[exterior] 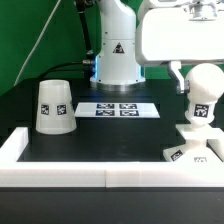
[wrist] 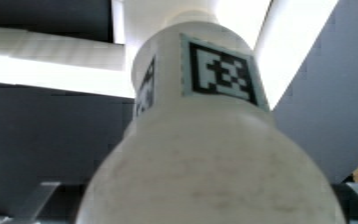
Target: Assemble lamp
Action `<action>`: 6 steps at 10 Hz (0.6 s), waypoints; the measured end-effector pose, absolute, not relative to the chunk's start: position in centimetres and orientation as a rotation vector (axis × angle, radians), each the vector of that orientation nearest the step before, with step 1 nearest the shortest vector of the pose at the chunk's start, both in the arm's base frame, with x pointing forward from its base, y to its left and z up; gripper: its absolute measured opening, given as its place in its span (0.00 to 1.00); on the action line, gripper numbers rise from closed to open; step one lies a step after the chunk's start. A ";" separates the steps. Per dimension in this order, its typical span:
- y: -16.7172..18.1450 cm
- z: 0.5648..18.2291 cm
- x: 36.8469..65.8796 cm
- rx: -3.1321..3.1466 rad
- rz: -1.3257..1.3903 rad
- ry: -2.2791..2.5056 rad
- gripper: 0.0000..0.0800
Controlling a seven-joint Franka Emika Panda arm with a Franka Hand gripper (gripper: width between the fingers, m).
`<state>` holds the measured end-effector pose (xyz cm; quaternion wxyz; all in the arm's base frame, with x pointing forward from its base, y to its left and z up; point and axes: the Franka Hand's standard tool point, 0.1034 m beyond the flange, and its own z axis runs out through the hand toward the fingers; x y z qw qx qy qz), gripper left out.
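The white bulb (exterior: 203, 98) stands upright with its stem on the flat square base (exterior: 188, 150) at the exterior view's right, ball head up, tag facing front. My gripper (exterior: 196, 80) comes down from above and is shut on the ball head; one finger (exterior: 177, 76) shows beside it. In the wrist view the bulb (wrist: 202, 130) fills the frame between my fingers (wrist: 41, 197), its tag visible on the stem. The gripper (wrist: 202, 205) is closed round the ball. The tapered shade (exterior: 56, 105) stands mouth down at the exterior view's left, apart from the rest.
The marker board (exterior: 118, 108) lies flat at the middle back. The white robot pedestal (exterior: 117, 55) with a triangle sign stands behind it. A white raised rim (exterior: 100, 175) borders the black table at the front and sides.
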<state>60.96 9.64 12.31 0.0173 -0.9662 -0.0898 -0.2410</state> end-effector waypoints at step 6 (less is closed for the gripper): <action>10.0 11.8 60.5 -2.980 -0.879 -0.292 0.80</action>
